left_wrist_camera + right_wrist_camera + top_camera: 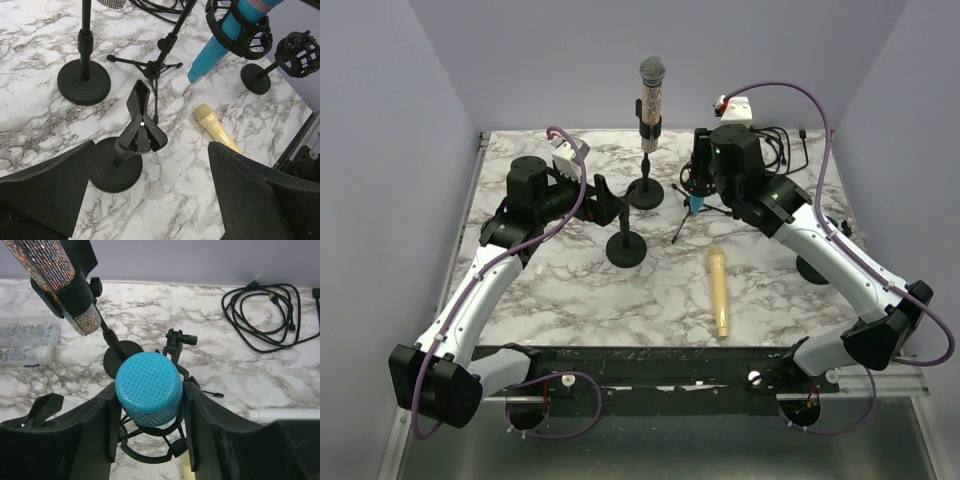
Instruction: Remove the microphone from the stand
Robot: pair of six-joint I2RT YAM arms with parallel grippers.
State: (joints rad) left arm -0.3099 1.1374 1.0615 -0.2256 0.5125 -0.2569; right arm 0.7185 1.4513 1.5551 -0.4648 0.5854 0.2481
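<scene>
The right gripper [149, 400] had its two fingers set against either side of the rounded mesh head of the blue microphone [147, 380], which sat tilted in the black ring-shaped shock mount [150, 452] on the small black tripod stand [152, 70], toward the far right of the marble-patterned table [570, 300]. The chief risk was that the mount would cling to the microphone's body, so a pull would lift or topple the light tripod with it, since nothing braced the stand. The left gripper [150, 150] hung with its fingers spread wide, holding nothing, above the empty black clip stand [140, 125] on the left. A hold on a smooth domed head could also slip. A dragged tripod might knock the glittery silver microphone [55, 280] on its round-based stand just beside it, or the cream microphone [215, 127] lying nearer on the table.
</scene>
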